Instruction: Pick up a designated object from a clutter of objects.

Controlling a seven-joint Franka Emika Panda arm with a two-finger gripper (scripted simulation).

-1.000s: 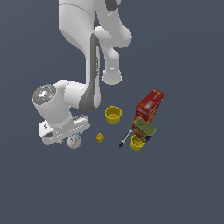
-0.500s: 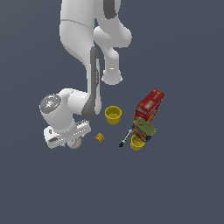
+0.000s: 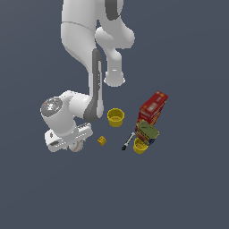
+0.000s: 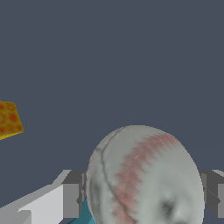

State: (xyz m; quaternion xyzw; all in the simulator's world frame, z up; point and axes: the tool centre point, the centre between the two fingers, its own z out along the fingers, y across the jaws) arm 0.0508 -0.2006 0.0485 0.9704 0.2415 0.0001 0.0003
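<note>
Gripper [image 3: 75, 144] had dropped lower over the last second, fingers [image 4: 72, 199] now flanking the ball [image 4: 144, 177] (contact unclear, cannot tell if clamped). Ball sat beside the yellow block [image 3: 102, 140]; grasp looked imminent.

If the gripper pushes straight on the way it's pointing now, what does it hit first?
The baseball: in the wrist view it sits between the gripper fingers, dead ahead. Whether the fingers already touch it is unclear.

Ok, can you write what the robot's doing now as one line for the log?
phase: grasping | gripper: fingers either side of baseball | small yellow block: apart | lifted: cannot tell
</note>
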